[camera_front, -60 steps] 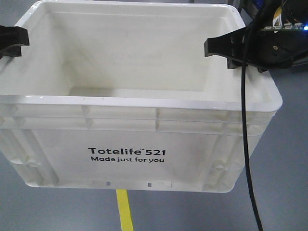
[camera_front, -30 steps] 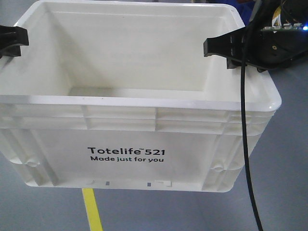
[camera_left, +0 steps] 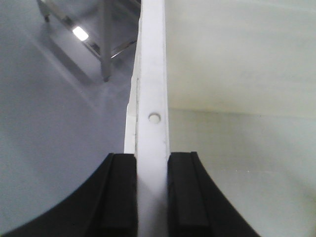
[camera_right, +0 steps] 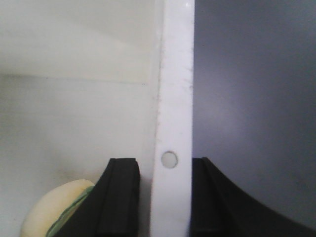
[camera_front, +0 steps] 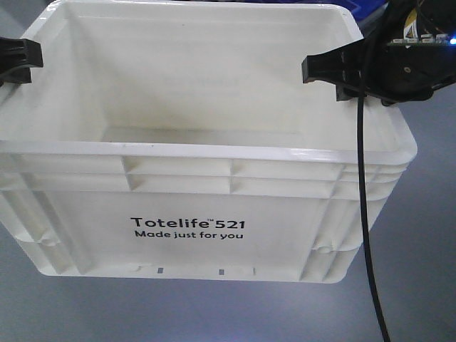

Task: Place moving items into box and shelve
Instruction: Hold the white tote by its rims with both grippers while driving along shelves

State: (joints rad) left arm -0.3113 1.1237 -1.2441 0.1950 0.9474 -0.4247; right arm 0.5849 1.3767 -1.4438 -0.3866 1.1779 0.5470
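Observation:
The box (camera_front: 185, 228), a white tote printed "Totelife 521", hangs above the grey floor between my two grippers. On its left rim (camera_left: 152, 74) my left gripper (camera_front: 16, 60) (camera_left: 152, 165) is shut, one black finger on each side of the wall. My right gripper (camera_front: 331, 71) (camera_right: 163, 170) is shut on the right rim (camera_right: 175, 74) in the same way. One of the moving items, a pale yellow plush fruit with green on it (camera_right: 47, 212), lies inside the box by the right wall, half hidden behind my inner right finger. From the front view most of the box floor is hidden.
Grey floor (camera_front: 427, 214) lies all round below the box. A black cable (camera_front: 363, 214) hangs down in front of the box's right end. Something blue (camera_front: 365, 7) shows behind the box's far right corner. Metal frame legs (camera_left: 104, 44) stand on the floor left of the box.
The yellow floor stripe under the box slid left and left the view, and the blue thing came into sight at top right. Box and grippers hold the same pose.

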